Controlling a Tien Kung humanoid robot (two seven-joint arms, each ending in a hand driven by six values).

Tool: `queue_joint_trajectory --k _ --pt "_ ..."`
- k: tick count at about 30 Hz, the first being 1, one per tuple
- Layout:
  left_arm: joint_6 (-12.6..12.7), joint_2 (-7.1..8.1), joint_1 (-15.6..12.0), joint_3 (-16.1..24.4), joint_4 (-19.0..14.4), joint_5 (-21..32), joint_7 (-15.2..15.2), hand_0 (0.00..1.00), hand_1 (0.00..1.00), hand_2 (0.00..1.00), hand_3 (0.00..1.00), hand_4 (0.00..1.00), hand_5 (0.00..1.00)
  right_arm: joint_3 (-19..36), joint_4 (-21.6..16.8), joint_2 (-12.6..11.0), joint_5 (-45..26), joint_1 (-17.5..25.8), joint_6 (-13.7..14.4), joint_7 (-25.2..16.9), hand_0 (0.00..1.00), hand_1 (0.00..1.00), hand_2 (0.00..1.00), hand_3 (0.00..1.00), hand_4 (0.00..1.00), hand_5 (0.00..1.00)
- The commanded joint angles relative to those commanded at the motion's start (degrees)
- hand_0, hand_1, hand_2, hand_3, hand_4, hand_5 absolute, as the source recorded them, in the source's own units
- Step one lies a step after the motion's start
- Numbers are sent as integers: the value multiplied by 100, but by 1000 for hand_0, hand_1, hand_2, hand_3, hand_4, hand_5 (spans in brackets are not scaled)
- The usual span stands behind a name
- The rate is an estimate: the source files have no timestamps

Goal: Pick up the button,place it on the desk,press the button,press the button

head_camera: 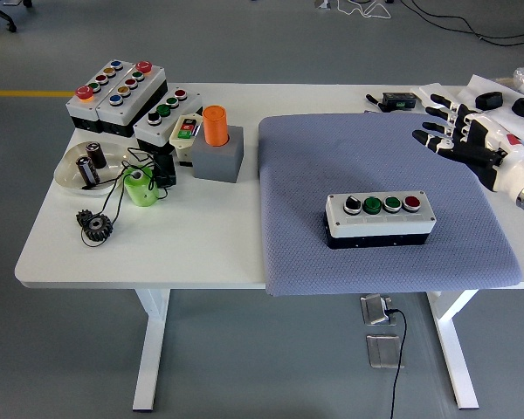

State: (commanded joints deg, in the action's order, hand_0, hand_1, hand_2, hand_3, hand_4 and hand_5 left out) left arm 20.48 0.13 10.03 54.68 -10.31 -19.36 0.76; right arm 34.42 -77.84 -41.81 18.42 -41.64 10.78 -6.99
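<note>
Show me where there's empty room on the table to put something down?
The bare white strip between the gear and the mat is free, down to the near edge. The mat is open left of the button box and behind it. It's crowded at the far left, around the bowl and orange cylinder.

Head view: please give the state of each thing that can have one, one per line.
Button box: flat on the grey mat, untouched.
Right hand: open, above the mat's far right corner, holding nothing.
Orange cylinder: upright in its grey block.
Left hand: not in view.
</note>
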Motion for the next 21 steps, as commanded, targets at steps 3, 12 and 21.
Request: queue_joint_trajectory --k 3,12,21 --pt "-10 -12 -36 8 0 -37 22 656 703 715 519 333 969 159 60 7 -738 100 -46 -48 868 864 928 938 695 348" --pt "-16 -13 -77 -17 0 -52 33 655 703 715 519 331 971 415 203 -67 -2676 301 -138 -93 838 823 882 852 629 483" --pt "-29 -1 -80 -53 0 -54 32 655 702 714 519 330 971 567 307 -73 -3133 407 -216 -68 881 831 877 840 616 522"
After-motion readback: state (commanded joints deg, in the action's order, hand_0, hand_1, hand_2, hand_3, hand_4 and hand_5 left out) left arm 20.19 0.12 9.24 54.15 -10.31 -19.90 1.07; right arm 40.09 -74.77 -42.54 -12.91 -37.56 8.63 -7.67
